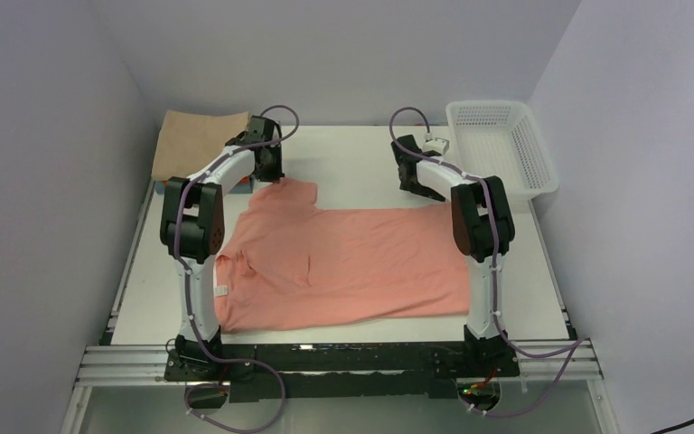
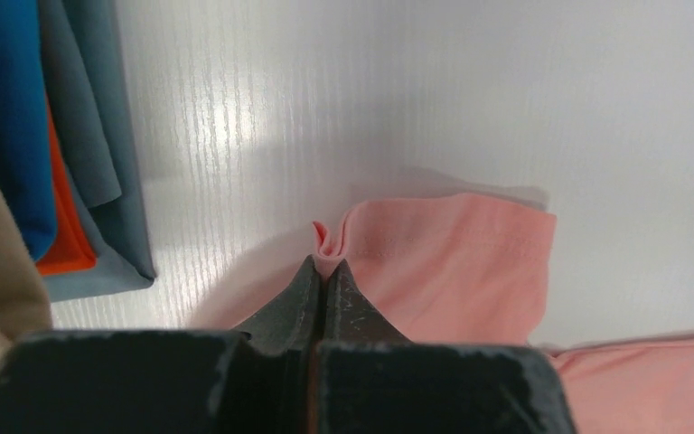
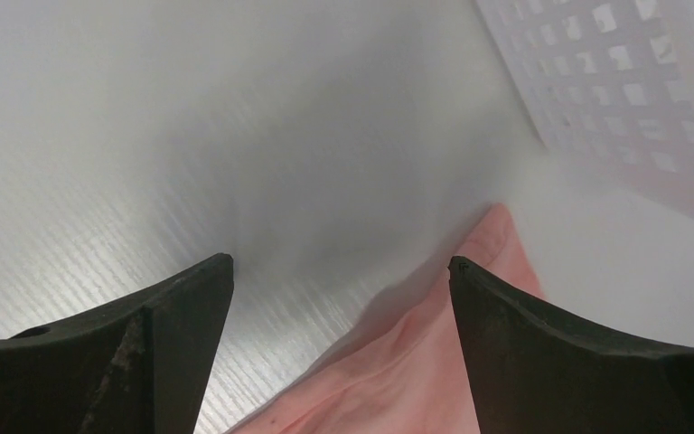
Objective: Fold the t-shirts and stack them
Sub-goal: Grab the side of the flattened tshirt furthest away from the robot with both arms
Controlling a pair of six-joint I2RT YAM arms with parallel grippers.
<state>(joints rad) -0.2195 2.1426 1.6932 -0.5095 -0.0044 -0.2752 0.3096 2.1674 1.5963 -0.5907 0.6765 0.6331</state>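
A salmon-pink t-shirt (image 1: 343,267) lies spread flat in the middle of the table, its neck with a small white label (image 1: 221,290) at the left. My left gripper (image 1: 269,174) is shut on the edge of the far sleeve (image 2: 434,262); a small pinch of pink cloth shows between its fingertips in the left wrist view. My right gripper (image 1: 413,185) is open over the shirt's far right hem corner (image 3: 492,240), with the cloth between its fingers (image 3: 506,316) but not gripped. A stack of folded shirts sits at the far left: tan (image 1: 201,143) on top, blue (image 2: 4,108) and orange-red (image 2: 68,244) below.
A white plastic mesh basket (image 1: 506,149) stands at the far right, close to my right gripper, and shows in the right wrist view (image 3: 633,90). A grey folded cloth (image 2: 108,163) lies in the stack. White walls enclose the table on three sides.
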